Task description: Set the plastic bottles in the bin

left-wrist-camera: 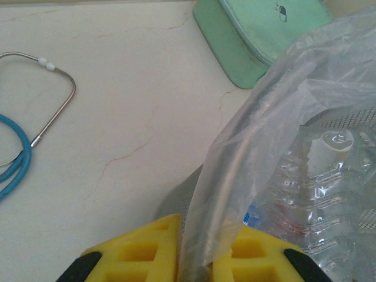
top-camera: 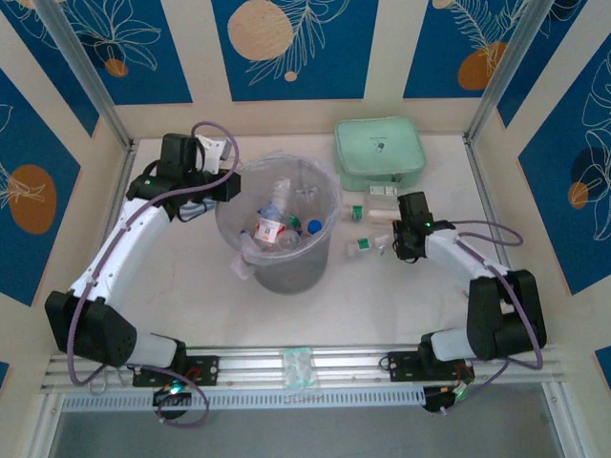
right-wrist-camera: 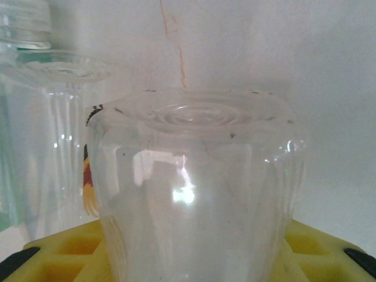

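Observation:
The bin (top-camera: 286,272) stands mid-table, lined with a clear bag, and several plastic bottles (top-camera: 270,229) lie inside it. My left gripper (top-camera: 226,187) is at its left rim. In the left wrist view its yellow pads (left-wrist-camera: 147,252) are shut on the bin's rim and bag (left-wrist-camera: 282,111), with a crumpled bottle (left-wrist-camera: 317,194) behind the film. To the right of the bin, my right gripper (top-camera: 395,246) has a clear bottle (right-wrist-camera: 197,188) between its pads, base outward. Another bottle (right-wrist-camera: 41,141) lies just left of it. More bottles (top-camera: 368,212) lie on the table.
A mint green zip case (top-camera: 379,153) sits at the back right, also seen past the bin (left-wrist-camera: 258,35). A stethoscope with blue tubing (left-wrist-camera: 14,155) lies on the table left of the bin. Walls close the table on three sides.

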You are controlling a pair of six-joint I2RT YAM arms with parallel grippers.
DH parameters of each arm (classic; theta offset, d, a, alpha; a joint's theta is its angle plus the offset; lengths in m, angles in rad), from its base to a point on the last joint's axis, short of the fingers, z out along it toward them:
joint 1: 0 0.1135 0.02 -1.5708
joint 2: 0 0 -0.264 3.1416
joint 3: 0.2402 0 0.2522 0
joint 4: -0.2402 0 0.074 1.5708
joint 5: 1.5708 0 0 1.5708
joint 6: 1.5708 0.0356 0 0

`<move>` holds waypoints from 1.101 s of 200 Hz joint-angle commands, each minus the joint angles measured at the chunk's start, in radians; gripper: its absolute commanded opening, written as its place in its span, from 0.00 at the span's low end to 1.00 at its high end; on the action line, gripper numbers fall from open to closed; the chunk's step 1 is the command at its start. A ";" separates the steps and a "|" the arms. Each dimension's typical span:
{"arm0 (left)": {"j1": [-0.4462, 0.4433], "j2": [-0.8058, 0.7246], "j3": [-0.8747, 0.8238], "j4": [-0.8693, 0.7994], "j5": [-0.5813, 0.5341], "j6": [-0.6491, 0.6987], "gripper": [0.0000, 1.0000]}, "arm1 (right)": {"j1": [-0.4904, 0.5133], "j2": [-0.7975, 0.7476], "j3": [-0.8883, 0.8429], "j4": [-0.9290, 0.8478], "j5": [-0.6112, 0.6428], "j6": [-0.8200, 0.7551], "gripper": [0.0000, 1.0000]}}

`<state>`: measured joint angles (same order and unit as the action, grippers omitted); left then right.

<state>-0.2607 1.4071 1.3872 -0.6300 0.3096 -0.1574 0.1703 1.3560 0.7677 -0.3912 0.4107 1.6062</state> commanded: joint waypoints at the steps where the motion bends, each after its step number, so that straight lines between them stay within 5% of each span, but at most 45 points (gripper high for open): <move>1: -0.015 0.041 0.072 -0.042 -0.026 0.010 0.14 | -0.032 -0.090 -0.024 -0.057 -0.032 -0.077 0.38; 72: -0.070 0.162 0.226 -0.102 -0.074 0.030 0.15 | -0.159 -0.339 0.073 -0.120 -0.103 -0.497 0.12; 110: -0.082 0.177 0.233 -0.090 -0.082 0.030 0.14 | -0.188 -0.361 0.252 -0.148 -0.241 -0.751 0.10; 148: -0.083 0.135 0.177 -0.042 -0.092 0.032 0.13 | -0.176 -0.370 0.431 -0.135 -0.363 -0.821 0.06; 178: -0.082 0.119 0.154 -0.016 -0.077 0.027 0.12 | -0.083 -0.344 0.540 -0.061 -0.418 -0.813 0.05; 220: -0.083 0.096 0.128 0.000 -0.069 0.016 0.12 | 0.185 -0.204 0.676 0.037 -0.413 -0.853 0.05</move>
<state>-0.3325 1.5337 1.5364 -0.6865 0.2497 -0.1299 0.2379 1.0737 1.3792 -0.4320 0.0322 0.8017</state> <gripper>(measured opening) 0.155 0.428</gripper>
